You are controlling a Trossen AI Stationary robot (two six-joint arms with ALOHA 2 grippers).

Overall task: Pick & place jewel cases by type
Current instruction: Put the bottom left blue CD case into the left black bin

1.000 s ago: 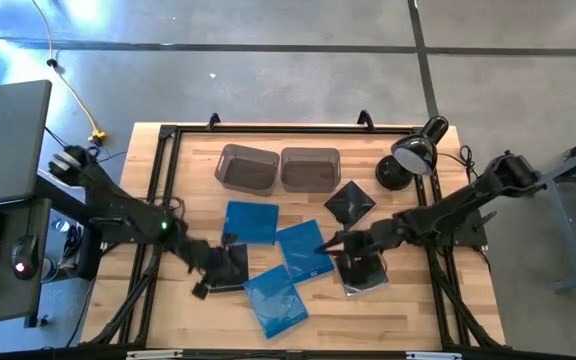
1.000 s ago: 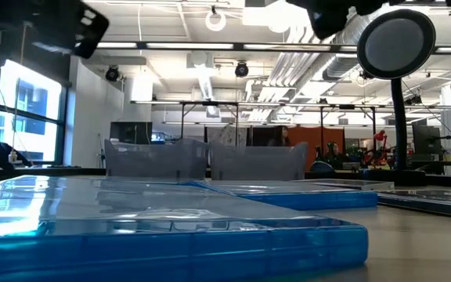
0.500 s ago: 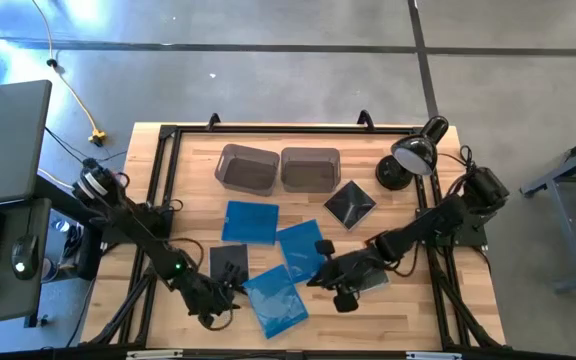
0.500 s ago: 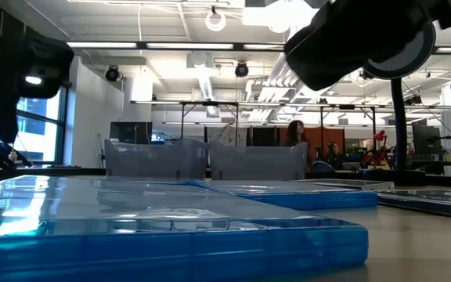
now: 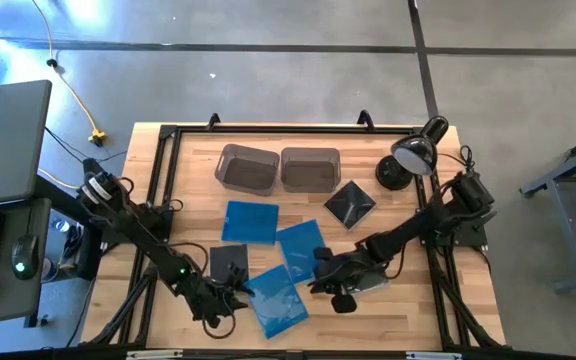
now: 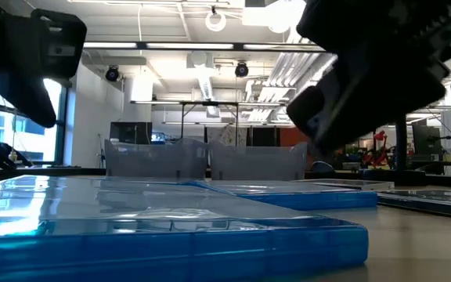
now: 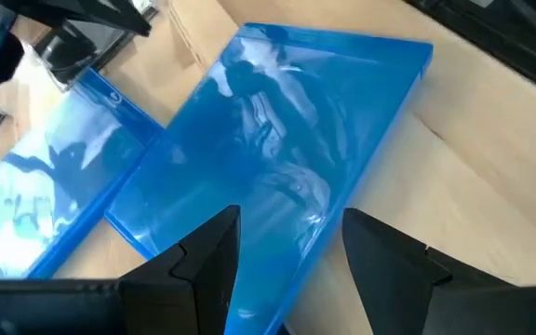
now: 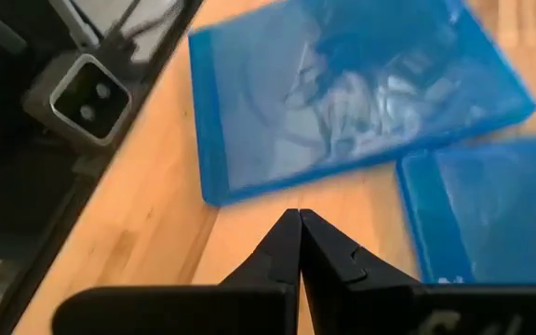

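The left hand (image 7: 282,256) hangs low over the near blue jewel case (image 7: 287,158), its fingers spread apart on either side of that case's near edge, gripping nothing yet. Just beyond it, a second blue case (image 5: 305,251) touches or slightly overlaps the first, and a dark case (image 5: 229,264) lies just beside the hand on the arm's own side. The right hand (image 8: 298,244) is pinched fully closed and empty, hovering over bare wood between the two blue cases, with another dark case (image 5: 368,281) mostly hidden under its arm.

Farther out sit a third blue case (image 5: 250,222) and a tilted dark case (image 5: 350,204), and well past those, the two grey bins (image 5: 278,168), which look empty. By my reading no case has been sorted; all six remain on the desk (image 5: 193,170).

Room is tight: both hands crowd the same cluster, so a lift risks nudging the neighbouring case or the other arm. The path towards the bins looks open, and the lamp (image 5: 411,156) stands off to the right.
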